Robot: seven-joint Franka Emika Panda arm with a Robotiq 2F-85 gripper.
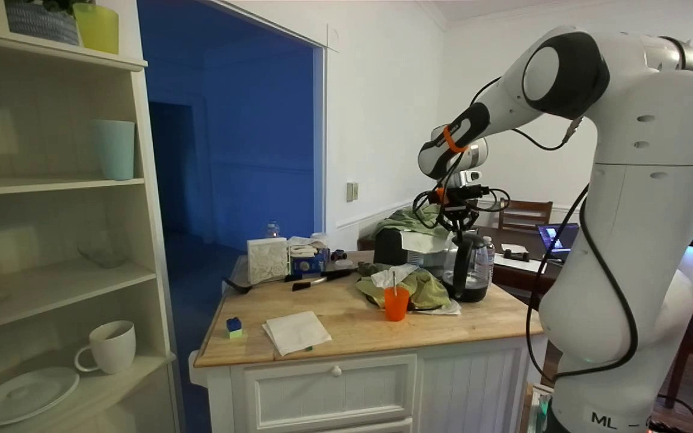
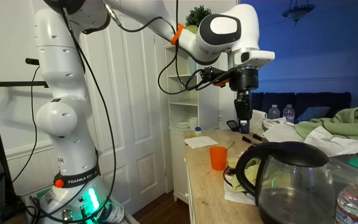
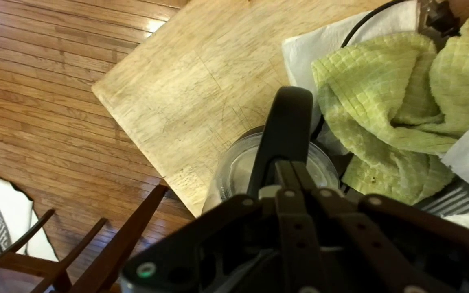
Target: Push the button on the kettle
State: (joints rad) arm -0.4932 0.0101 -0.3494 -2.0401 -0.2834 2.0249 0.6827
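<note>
The kettle (image 1: 482, 267) is a clear glass jug with a black lid, handle and base. It stands upright at the right end of the wooden counter and is large in the front of an exterior view (image 2: 297, 158). In the wrist view its black handle (image 3: 289, 118) points up the picture, over the round glass body. My gripper (image 1: 458, 230) points down above the kettle, its fingertips together with nothing between them. In an exterior view a gap shows between the gripper (image 2: 244, 128) and the kettle. In the wrist view the fingertips (image 3: 293, 166) cover part of the handle's top. I cannot make out the button.
An orange cup (image 1: 396, 304) with a thin stick and a crumpled green cloth (image 3: 381, 89) lie beside the kettle. A water bottle (image 2: 357, 202) stands close to it. A dark boxy appliance (image 1: 390, 246) is behind. The counter's corner (image 3: 100, 87) is near.
</note>
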